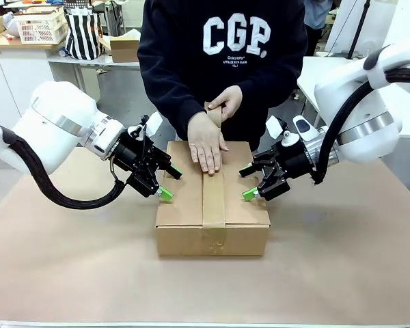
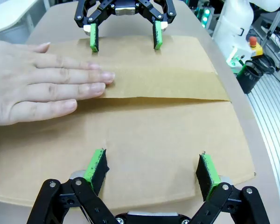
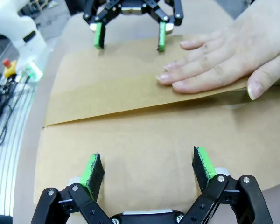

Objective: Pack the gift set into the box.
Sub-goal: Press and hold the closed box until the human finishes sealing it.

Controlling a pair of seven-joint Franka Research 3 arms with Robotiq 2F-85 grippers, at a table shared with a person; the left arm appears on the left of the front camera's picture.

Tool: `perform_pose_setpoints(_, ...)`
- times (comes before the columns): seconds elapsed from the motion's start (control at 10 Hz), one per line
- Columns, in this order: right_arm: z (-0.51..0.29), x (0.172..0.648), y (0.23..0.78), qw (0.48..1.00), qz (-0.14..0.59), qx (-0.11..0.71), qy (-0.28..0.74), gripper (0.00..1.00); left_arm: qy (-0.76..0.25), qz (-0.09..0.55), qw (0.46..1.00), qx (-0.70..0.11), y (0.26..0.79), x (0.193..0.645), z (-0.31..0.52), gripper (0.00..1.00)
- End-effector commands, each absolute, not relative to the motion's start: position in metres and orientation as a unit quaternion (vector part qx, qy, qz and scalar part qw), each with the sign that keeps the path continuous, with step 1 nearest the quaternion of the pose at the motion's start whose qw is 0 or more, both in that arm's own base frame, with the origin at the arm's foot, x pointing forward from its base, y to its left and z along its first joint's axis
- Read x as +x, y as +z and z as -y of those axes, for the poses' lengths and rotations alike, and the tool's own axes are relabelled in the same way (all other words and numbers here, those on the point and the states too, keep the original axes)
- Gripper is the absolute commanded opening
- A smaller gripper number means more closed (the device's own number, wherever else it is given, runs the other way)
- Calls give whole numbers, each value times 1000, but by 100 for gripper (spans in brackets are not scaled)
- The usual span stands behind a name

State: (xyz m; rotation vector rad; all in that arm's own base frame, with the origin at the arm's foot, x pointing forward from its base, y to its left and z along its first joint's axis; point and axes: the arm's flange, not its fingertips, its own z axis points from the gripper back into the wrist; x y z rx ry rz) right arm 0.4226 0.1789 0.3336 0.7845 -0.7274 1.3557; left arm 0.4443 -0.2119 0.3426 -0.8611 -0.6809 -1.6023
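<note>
One large brown box sits at the middle of the table with its flaps shut, its long axis running from the robot's side toward the person, and a strip of brown tape laid along that axis over the seam and down the near wall. Both grippers stand with jaws wide apart and holding nothing, the left gripper at the box's left edge and the right gripper at its right edge, green pads resting on or just above the lid. The person's hand presses flat on the tape at the far end of the lid, while the other hand holds the tape just behind it; what lies inside the closed box cannot be seen.
</note>
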Motion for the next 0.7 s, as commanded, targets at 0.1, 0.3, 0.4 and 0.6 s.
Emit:
perform_pose_setpoints(0.1,-179,425,332,650,318,347,597,100,-680,292,563,-368,340,444,211,100)
perform_pose_setpoints(0.3,-179,425,332,650,318,347,597,100,-680,292,563,-368,340,444,211,100)
perform_pose_setpoints(0.4,-179,425,332,650,318,347,597,100,-680,292,563,-368,340,444,211,100)
perform_pose_setpoints(0.6,-179,425,332,650,318,347,597,100,-680,292,563,-368,340,444,211,100)
